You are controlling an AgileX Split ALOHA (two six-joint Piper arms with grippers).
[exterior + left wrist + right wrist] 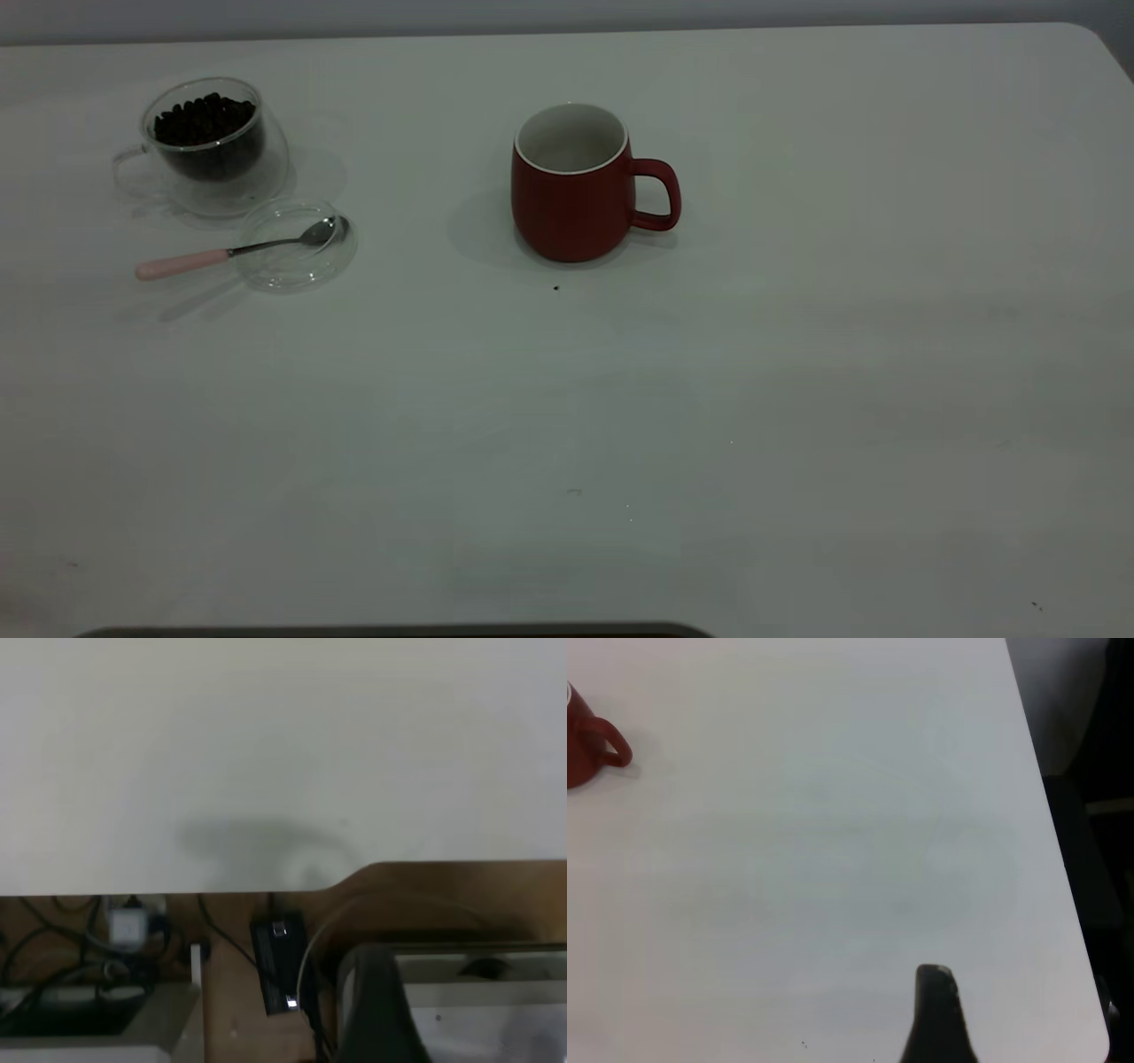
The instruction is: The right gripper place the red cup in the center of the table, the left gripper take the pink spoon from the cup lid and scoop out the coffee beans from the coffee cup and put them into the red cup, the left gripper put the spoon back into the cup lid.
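The red cup (571, 186) stands upright near the middle of the table (797, 399), handle to the right, inside white and empty. It also shows in the right wrist view (585, 753), far from my right gripper (935, 1019), which hangs over bare table near an edge. The coffee cup (213, 146) at the back left holds the coffee beans (204, 120). In front of it lies the cup lid (297, 248). The pink spoon (182, 263) rests with its bowl in the lid and its handle out to the left. My left gripper (376, 1010) is beyond the table's edge. Neither gripper shows in the exterior view.
The left wrist view shows the table's edge (177, 890) with cables, a black box (279, 966) and brown floor below it. The right wrist view shows the table's rounded corner (1090, 1028) with dark space beyond. A dark speck (555, 287) lies in front of the red cup.
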